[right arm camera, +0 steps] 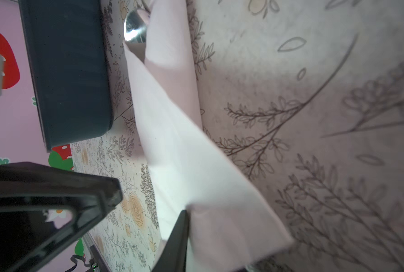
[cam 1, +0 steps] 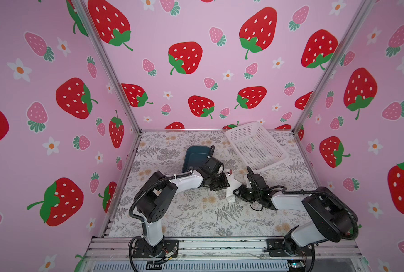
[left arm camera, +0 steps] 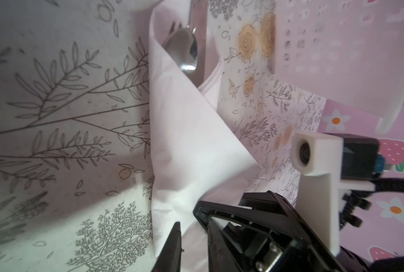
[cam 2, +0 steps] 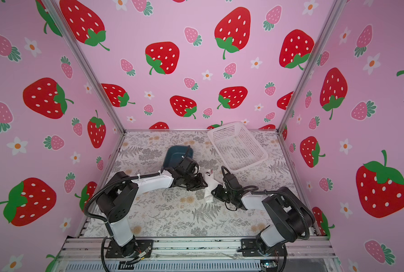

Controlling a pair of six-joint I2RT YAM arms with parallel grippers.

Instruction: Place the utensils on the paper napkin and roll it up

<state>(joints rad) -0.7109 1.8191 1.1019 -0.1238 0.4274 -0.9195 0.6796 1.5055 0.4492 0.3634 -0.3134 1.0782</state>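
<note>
farthest left, beyond my left pincer (cam 1: 226, 182) and half hidden by that arm's wrist, stands the dark blue tub (cam 1: 193, 155). in the right wrist view its long wall (right arm camera: 66, 70) runs just beside the far end of the roll, with a strip of table between them. my left pincer comes at the paper napkin (cam 1: 230, 196) from the left. its own camera shows both fingers low in the view with a small gap between them, but i cannot tell whether it has hold of anything.

the paper napkin lies on the floral table (cam 1: 196, 216) between my two pincers. it is folded into a loose white roll with a flap slanting across it. the utensils (left arm camera: 186, 47) are inside: the spoon (right arm camera: 135, 26) bowl and the fork (left arm camera: 172, 26) tines poke out of the open far end, away from both pincers, and the rest is wrapped from sight. in both top views white paper shows between my pincers.

my right pincer (cam 1: 235, 192) meets the roll's near end from the right. in its own view a single finger (right arm camera: 177, 242) shows, with paper lying against it. its partner is hidden, so i cannot tell its opening or its hold. the left pincer's black body blocks the table in a corner of that view. the right arm's white camera housing (left arm camera: 316, 153) crowds the left wrist view.

farther right, beyond my right pincer toward the back wall, the white perforated basket (cam 1: 257, 146) sits askew, well apart from the napkin. strawberry-print walls (cam 1: 219, 70) close the scene in.
</note>
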